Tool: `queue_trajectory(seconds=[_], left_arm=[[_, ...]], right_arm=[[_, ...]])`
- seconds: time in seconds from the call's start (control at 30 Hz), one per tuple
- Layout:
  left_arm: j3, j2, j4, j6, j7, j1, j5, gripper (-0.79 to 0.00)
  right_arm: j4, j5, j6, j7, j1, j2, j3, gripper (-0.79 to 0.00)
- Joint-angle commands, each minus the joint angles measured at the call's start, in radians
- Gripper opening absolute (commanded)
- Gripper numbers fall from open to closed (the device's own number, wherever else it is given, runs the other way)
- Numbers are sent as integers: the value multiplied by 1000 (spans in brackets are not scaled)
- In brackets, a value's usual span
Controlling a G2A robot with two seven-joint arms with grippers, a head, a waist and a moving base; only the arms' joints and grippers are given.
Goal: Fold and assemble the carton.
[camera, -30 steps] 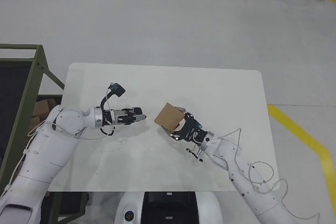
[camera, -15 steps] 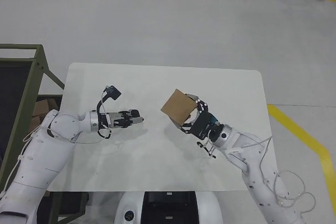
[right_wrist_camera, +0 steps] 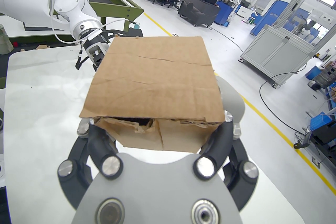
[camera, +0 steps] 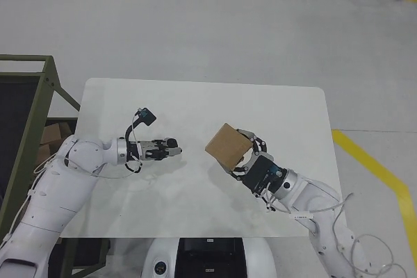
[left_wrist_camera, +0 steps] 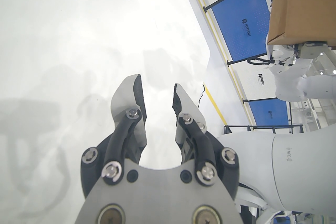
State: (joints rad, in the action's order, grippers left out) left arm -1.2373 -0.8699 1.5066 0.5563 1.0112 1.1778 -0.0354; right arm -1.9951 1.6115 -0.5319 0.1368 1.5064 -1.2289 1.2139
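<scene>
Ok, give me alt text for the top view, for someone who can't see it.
The right gripper holds a brown carton by two opposite sides over the white table, right of centre. The left gripper, holding nothing, points toward the carton, with bare table between them.

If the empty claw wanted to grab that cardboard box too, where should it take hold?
Probably the carton at its free end, the one facing the left claw. The right claw clamps the opposite end, holding it clear of the table, so coming straight across from the left arm's side and pinching two opposite flat walls looks easiest.
</scene>
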Motion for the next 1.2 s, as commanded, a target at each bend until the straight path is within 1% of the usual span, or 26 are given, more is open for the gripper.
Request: queue_trajectory(seconds=[0.0, 0.03, 0.07, 0.13, 0.2, 0.23, 0.27, 0.3, 0.4, 0.53, 0.57, 0.6, 0.63, 0.8, 0.93, 1.07, 1.17], left_arm=[[5, -1, -1, -2, 0, -3, -2, -536], [6, -1, -2, -4, 0, -5, -3, -539], [8, -1, -2, -5, -1, -6, -3, -539], [10, -1, -4, -7, -1, -8, -3, -548], [12, -1, -5, -7, -1, -9, -2, -557], [12, -1, -5, -7, -1, -10, -2, -557], [13, -1, -6, -9, 0, -11, -4, -560], [14, -1, -5, -9, 1, -12, -4, -563], [15, 0, -6, -10, 0, -13, -3, -557], [17, 0, -6, -9, -2, -14, -1, -508], [18, 0, -6, -7, -3, -13, 0, -428], [19, 0, -6, -6, -2, -13, 2, -43], [20, 0, -6, -5, 0, -13, 5, 0], [20, 0, -6, -5, 0, -13, 5, 0], [20, 0, -6, -5, 0, -13, 5, 0], [20, 0, -6, -5, 0, -13, 5, 0], [20, 0, -6, -5, 0, -13, 5, 0]], right_arm=[[-4, -1, -2, 2, 3, 2, 4, -326], [-5, -3, -3, 2, 4, 3, 6, -434], [-8, -4, -2, 3, 4, 3, 7, -468], [-12, -5, -2, 2, 5, 5, 8, -483], [-14, -10, -4, -8, 6, 6, 10, -585], [-16, -16, -3, -21, 7, 7, 12, -619], [-16, -16, -3, -21, 7, 7, 12, -714], [-16, -16, -3, -21, 7, 7, 12, -785], [-16, -16, -3, -21, 7, 7, 12, -785], [-16, -16, -3, -21, 7, 7, 12, -785], [-16, -16, -3, -21, 7, 7, 12, -785], [-16, -16, -3, -21, 7, 7, 12, -785], [-16, -16, -3, -21, 7, 7, 12, -785], [-17, -20, 11, -28, 9, 6, 9, -785], [-60, -40, 28, -24, -9, 6, 16, -785], [-115, -88, 30, -33, -45, 5, 27, -785], [-149, -144, 28, -75, -90, 3, 35, -785]])
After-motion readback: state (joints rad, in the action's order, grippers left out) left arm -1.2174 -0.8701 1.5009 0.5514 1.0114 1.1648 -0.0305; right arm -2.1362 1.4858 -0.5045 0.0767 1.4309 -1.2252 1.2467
